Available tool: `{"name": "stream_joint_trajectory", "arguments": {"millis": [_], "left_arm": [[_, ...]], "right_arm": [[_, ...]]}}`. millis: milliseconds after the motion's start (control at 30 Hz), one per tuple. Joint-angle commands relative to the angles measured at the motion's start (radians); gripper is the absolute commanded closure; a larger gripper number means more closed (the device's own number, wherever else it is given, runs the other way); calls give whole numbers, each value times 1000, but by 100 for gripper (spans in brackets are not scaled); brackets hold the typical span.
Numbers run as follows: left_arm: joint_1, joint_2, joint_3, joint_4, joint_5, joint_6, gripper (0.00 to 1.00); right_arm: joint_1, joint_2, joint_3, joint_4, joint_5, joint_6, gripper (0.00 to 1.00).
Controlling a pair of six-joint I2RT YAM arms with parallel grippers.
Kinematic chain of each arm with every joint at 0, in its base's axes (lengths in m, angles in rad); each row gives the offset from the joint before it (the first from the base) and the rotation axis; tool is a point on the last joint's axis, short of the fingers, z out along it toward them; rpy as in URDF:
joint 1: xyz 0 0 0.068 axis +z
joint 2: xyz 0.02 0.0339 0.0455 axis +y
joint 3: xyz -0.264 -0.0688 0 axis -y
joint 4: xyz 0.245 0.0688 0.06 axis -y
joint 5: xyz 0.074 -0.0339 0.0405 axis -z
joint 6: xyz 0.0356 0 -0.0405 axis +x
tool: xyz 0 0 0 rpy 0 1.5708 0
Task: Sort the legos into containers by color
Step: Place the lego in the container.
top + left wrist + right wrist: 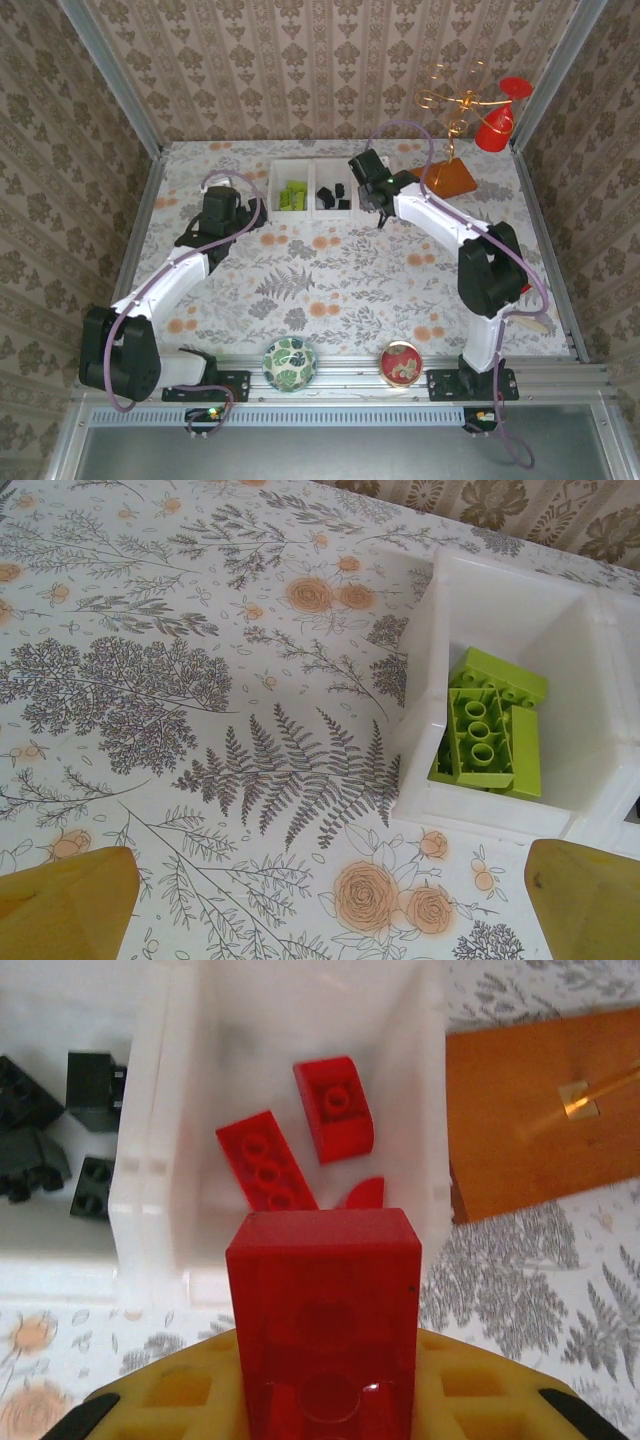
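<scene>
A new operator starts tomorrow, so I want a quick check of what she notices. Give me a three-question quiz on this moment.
1. True or false: the right gripper is shut on a red brick.
2. Which colour of brick lies in the white tray's middle compartment? A lime green, B black, C red.
3. Fill in: the left gripper stands ___.
Key: 1 true; 2 B; 3 open.

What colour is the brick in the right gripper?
Red. The brick in the right gripper shows best in the right wrist view.
</scene>
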Motion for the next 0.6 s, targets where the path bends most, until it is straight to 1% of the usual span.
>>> {"name": "stream_joint_trajectory", "arguments": {"millis": [0, 300, 567], "left_arm": [[6, -32, -11, 3, 7, -13, 0], [11, -41, -14, -7, 7, -8, 0], [19, -43, -14, -8, 9, -8, 0]], "right_arm": [[-7, 71, 69, 27, 53, -47, 79], [-39, 215, 216, 41, 49, -74, 77], [-75, 308, 289, 42, 18, -67, 73]]}}
